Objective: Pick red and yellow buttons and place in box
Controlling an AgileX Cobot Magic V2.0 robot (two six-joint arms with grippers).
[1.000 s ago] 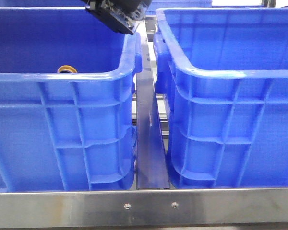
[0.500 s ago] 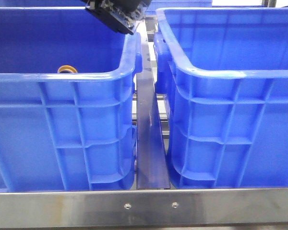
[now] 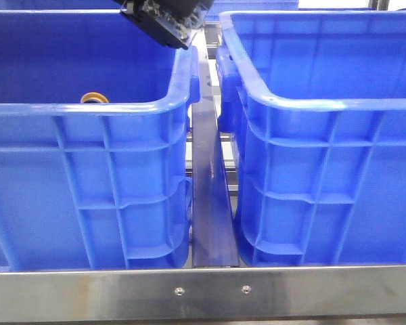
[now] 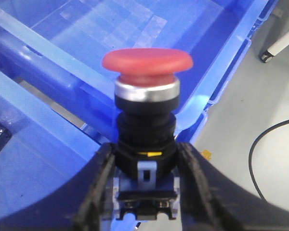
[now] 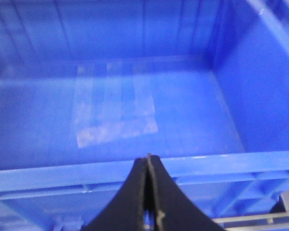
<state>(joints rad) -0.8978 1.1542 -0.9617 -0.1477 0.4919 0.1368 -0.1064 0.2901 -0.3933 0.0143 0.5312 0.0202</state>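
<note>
Crates fill most of my front view: the left box (image 3: 88, 176) and the right box (image 3: 325, 169) stand side by side, near each other but apart, with a dark metal strip (image 3: 210, 196) running between them and a steel rail (image 3: 203, 292) across the front edge. Both are bright blue with ribbed walls and thick rims.

Over the inner far corner of the left box I see part of my left arm (image 3: 164, 19), dark and cut off by the top of the picture. From its wrist camera, the left gripper (image 4: 144, 185) is clamped on the red button (image 4: 147, 65): the black fingers (image 4: 98, 192) press the dark body from both sides, the red domed cap and silver collar standing upright above them. Blue crate rims lie beneath it, and grey floor with a black cable (image 4: 272, 159) beyond (I cannot tell which crate it is over).

Down inside the left box, just above the near rim, a yellow-orange button (image 3: 95, 98) peeks out.

My right gripper (image 5: 148, 192) is pinched together with nothing in it, above a blue crate floor (image 5: 135, 110).
</note>
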